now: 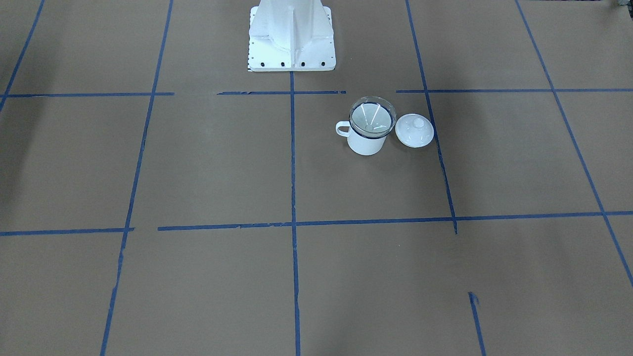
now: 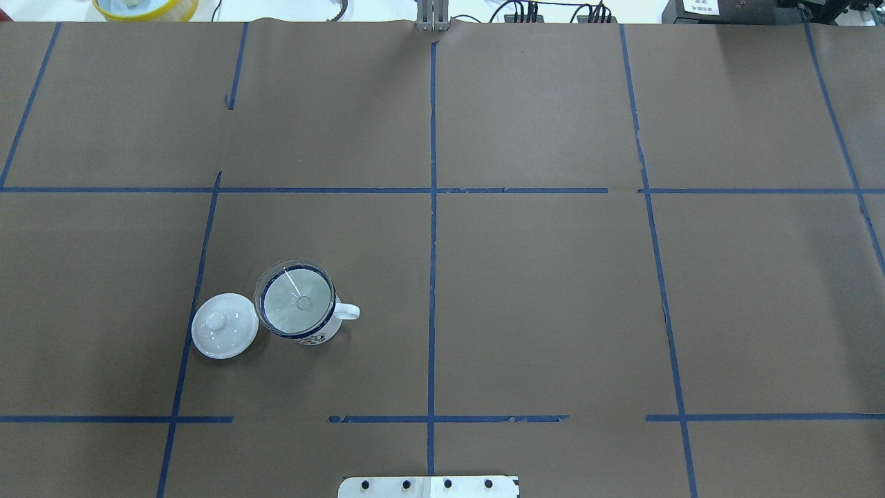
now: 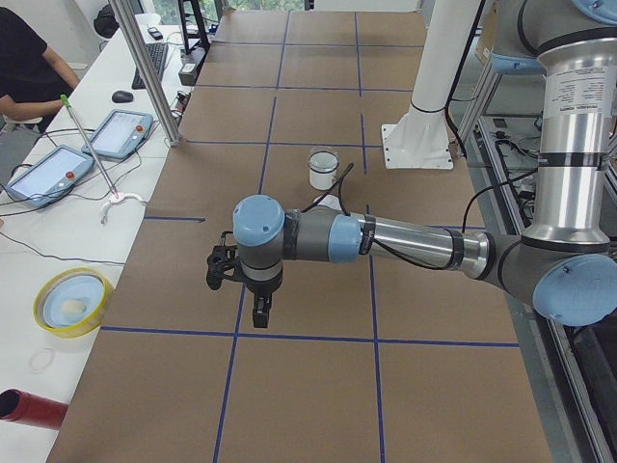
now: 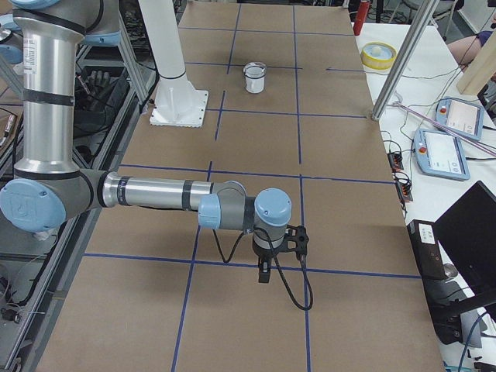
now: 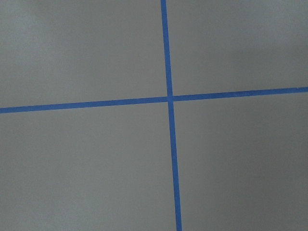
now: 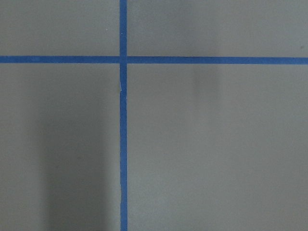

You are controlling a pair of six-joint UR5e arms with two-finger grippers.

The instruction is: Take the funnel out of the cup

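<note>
The funnel (image 1: 372, 117) sat upright in the cup (image 1: 366, 142), with its wide clear rim at the cup's dark blue lip and its spout pointing down inside. It looked like thin hard plastic: light, stiff, smooth and probably slippery. A modest squeeze should have been enough, and too much might have cracked it or squirted it out of the jaws. The rim was the only part open to a hold. The safest grasp seemed to be a pinch over one edge, one finger inside the cone and one outside, followed by a straight lift. The cup looked light too, and might have risen or tipped if the funnel stuck. Its handle pointed toward the table's middle. A lid (image 1: 414, 130) lay just beside the cup on the opposite side, near enough to be bumped. All three stood on the table (image 1: 198, 168), on the robot's left, among lines of tape (image 1: 293, 163). The left gripper (image 3: 260, 316) and right gripper (image 4: 264, 275) hung well apart from the cup. Whether either was open or closed could not be told.
</note>
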